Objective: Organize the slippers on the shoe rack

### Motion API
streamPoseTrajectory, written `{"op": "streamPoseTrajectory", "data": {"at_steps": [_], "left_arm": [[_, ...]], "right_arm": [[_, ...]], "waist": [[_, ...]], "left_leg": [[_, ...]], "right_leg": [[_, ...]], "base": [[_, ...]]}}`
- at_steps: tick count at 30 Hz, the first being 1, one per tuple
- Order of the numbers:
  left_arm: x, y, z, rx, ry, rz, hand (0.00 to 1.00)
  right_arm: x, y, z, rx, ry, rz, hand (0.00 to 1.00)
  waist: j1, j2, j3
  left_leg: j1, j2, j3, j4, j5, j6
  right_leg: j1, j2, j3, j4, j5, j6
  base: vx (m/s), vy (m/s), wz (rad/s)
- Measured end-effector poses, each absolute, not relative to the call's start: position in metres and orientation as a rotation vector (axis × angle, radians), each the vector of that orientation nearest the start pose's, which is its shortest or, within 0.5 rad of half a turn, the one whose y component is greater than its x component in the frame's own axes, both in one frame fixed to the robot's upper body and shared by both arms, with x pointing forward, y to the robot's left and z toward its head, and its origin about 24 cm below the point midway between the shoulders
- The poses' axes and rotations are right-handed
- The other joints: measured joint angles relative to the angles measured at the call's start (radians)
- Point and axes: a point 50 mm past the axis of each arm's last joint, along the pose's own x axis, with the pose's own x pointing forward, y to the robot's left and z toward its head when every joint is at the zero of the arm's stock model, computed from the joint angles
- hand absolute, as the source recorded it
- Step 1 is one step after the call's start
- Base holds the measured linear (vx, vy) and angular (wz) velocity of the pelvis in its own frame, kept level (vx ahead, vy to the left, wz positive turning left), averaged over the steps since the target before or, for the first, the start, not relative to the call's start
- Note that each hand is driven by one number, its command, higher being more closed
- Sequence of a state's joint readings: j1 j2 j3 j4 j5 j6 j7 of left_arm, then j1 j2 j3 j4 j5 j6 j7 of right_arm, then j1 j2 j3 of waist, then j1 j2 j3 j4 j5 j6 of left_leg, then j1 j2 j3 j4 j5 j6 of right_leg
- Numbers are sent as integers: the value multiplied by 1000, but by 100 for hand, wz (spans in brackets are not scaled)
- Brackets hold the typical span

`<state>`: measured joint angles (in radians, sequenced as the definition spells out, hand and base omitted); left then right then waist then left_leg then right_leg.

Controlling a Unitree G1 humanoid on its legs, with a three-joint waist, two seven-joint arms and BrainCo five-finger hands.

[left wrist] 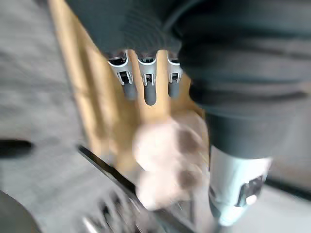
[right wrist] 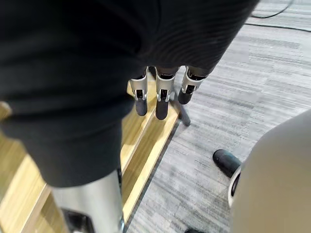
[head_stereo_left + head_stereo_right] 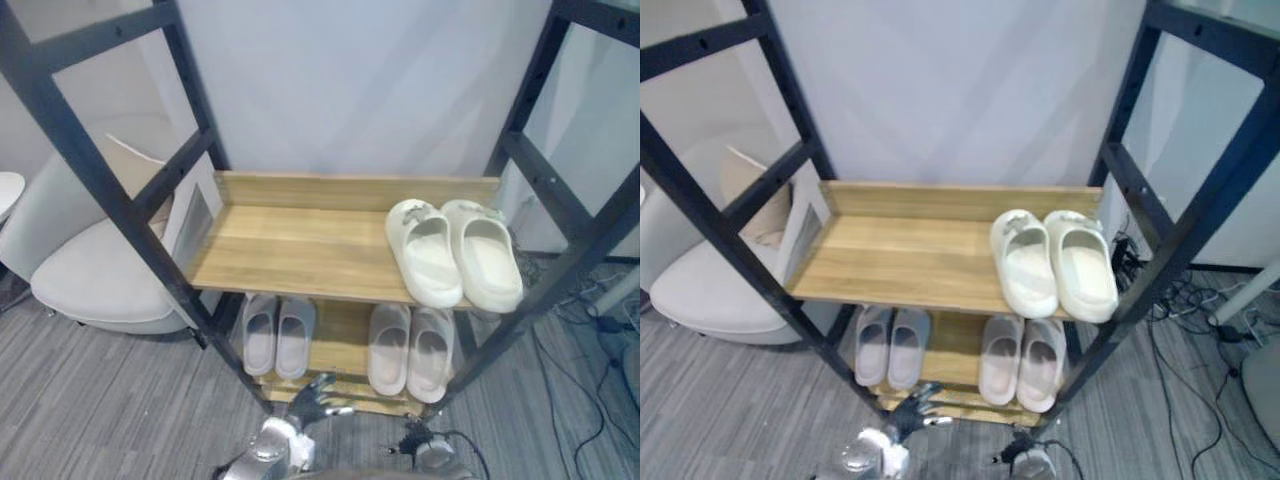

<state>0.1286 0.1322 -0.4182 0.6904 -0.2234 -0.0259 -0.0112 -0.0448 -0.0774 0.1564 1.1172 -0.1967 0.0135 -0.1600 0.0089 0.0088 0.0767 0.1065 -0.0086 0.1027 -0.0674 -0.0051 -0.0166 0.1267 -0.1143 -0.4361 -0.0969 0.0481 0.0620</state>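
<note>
A cream pair of slippers (image 3: 455, 250) lies side by side at the right end of the upper wooden shelf (image 3: 290, 245) of the black-framed shoe rack (image 3: 120, 200). On the lower shelf (image 3: 340, 345) sit a pale grey pair (image 3: 277, 335) on the left and a pale pair (image 3: 412, 350) on the right. My left hand (image 3: 318, 392) hangs low before the rack's front edge, with relaxed fingers (image 1: 150, 90) that hold nothing. My right hand (image 3: 1025, 455) is low at the rack's front right; its fingers (image 2: 162, 99) are straight over the wooden edge, with nothing in them.
A white armchair (image 3: 90, 270) stands left of the rack. Cables (image 3: 590, 320) lie on the grey carpet at the right. A white wall closes the back. The left part of the upper shelf is bare wood.
</note>
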Motion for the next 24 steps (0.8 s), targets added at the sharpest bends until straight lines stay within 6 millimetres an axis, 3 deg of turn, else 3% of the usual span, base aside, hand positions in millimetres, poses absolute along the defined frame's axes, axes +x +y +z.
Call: {"op": "streamPoseTrajectory", "data": {"at_steps": [6,15,24], "left_arm": [[122,161,-147,85,950,-32,0],[112,180,-153,89,1000,106,0],[107,187,-155,43,1015,202,0]], "right_arm": [[130,-169,-157,-373,1052,15,0],[130,-170,-157,-359,1052,0,0],[129,-170,-157,-335,1059,-15,0]], "waist": [[5,-14,9],[16,-17,21],[32,-19,26]], "left_leg": [[10,0,10,-1,-1,1],[17,-1,20,-5,-7,1],[18,-10,22,-23,-5,4]], "right_leg": [[5,0,10,0,2,-5],[5,-1,19,0,-3,2],[-3,-8,23,6,-5,5]], "base": [[60,24,-4],[15,12,-3],[19,18,-1]]}}
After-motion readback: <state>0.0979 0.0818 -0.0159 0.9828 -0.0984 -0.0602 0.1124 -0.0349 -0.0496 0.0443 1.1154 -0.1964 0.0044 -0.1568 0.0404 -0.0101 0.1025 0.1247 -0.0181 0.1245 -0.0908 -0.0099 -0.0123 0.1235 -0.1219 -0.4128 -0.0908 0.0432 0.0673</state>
